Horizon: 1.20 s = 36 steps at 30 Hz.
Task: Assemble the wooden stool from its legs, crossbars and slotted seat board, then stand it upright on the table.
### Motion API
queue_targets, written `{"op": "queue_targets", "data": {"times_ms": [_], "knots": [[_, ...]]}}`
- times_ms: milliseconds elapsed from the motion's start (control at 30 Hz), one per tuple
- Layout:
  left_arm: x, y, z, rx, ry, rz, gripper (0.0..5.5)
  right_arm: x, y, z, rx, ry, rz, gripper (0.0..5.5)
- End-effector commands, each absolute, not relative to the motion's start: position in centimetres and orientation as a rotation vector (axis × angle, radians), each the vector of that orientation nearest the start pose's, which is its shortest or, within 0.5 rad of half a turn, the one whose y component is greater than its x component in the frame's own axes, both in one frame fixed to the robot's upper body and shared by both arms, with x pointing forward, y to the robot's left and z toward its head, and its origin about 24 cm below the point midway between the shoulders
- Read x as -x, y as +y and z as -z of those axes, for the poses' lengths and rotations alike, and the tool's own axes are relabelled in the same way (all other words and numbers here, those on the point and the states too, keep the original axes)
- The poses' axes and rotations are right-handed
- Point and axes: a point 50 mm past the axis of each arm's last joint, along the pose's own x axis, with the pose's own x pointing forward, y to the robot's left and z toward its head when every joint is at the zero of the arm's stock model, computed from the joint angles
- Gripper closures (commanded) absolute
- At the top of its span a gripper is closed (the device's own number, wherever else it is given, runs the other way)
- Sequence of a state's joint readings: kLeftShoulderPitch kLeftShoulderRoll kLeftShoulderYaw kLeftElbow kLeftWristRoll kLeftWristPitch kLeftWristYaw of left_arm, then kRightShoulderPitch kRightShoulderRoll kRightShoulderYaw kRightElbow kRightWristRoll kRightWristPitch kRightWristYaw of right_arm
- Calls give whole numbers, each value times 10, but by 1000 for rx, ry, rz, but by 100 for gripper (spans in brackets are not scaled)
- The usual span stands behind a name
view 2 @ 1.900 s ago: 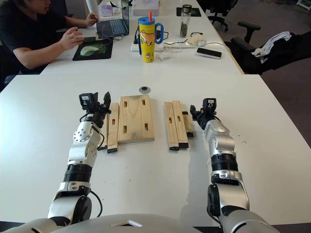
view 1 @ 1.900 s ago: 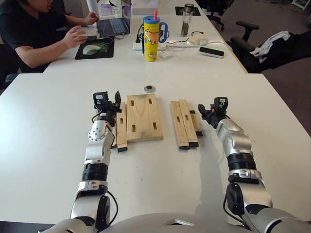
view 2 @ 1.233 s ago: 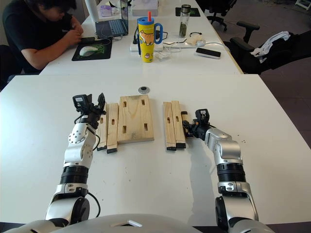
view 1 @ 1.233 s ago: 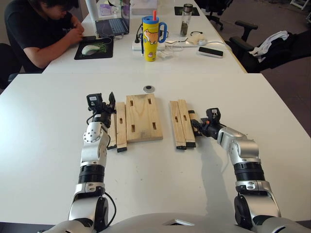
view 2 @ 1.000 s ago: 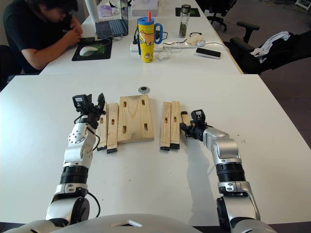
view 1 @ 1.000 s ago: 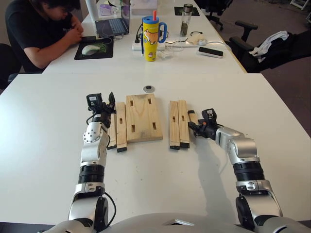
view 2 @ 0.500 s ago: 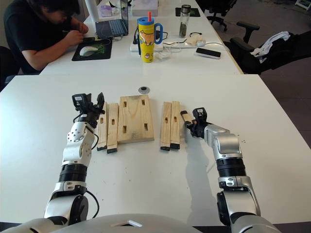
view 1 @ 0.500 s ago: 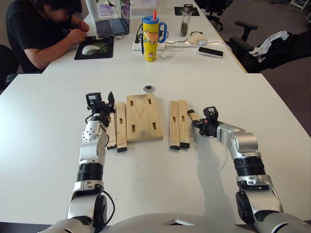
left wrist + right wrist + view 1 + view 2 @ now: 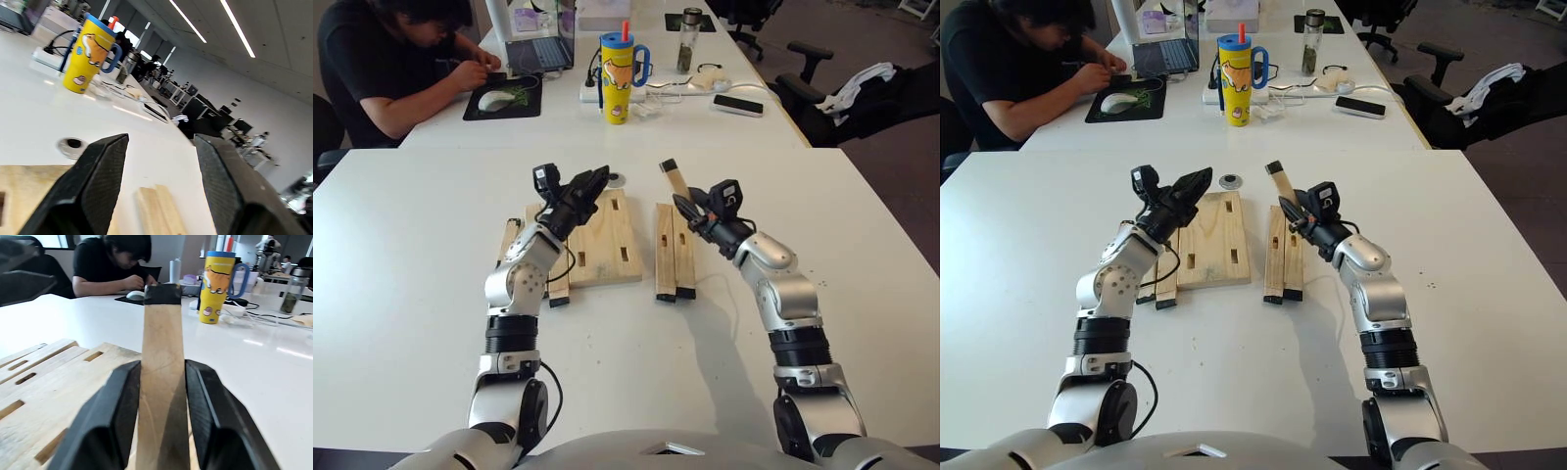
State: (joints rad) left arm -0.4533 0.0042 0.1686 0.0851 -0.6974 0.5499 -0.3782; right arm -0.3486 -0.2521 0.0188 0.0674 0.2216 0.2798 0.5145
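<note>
The slotted seat board (image 9: 607, 245) lies flat mid-table. Two slotted wooden legs (image 9: 671, 250) lie side by side to its right, and two more legs (image 9: 509, 240) lie to its left. My right gripper (image 9: 691, 209) is shut on a short wooden crossbar (image 9: 674, 181) with a black end, held tilted up above the right pair; its fingers (image 9: 117, 401) clamp the crossbar (image 9: 161, 382). My left gripper (image 9: 589, 183) hangs open over the seat board's far left corner, with its fingers (image 9: 98, 186) spread and nothing between them.
A small round disc (image 9: 618, 178) sits just beyond the board. The far table holds a yellow cup (image 9: 619, 78), a bottle (image 9: 686, 41), a phone (image 9: 738, 104) and a laptop, with a person seated at it. Bare tabletop lies in front and at both sides.
My right gripper has lifted the short crossbar off the table and tilted it upward. My left arm has swung from the left legs to above the board's far corner.
</note>
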Motion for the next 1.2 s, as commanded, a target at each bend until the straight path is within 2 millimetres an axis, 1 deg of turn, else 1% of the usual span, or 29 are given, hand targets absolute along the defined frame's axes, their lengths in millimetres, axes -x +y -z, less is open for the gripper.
{"op": "queue_targets", "data": {"times_ms": [33,100,267,433,600,767,1000,1100,1200], "knots": [[-306,97,-127,853,90,791,301,-302,-136,-109,11,-53,-697,418],[-306,98,-128,907,96,797,301,-299,-132,-110,4,-81,-729,418],[-307,100,-130,903,101,799,301,-293,-127,-115,-45,-123,-791,418],[-306,98,-128,889,112,802,301,-291,-125,-117,-59,-138,-816,418],[-305,97,-133,897,97,832,301,-287,-120,-114,-37,-117,-869,418],[-306,99,-131,890,104,814,301,-282,-116,-111,-28,-105,-913,418],[-304,100,-128,858,122,825,394,-284,-117,-114,-31,-112,-909,418],[-303,100,-126,847,133,831,448,-284,-117,-115,-33,-115,-910,418],[-304,99,-125,837,138,835,487,-285,-116,-115,-34,-116,-910,418]]}}
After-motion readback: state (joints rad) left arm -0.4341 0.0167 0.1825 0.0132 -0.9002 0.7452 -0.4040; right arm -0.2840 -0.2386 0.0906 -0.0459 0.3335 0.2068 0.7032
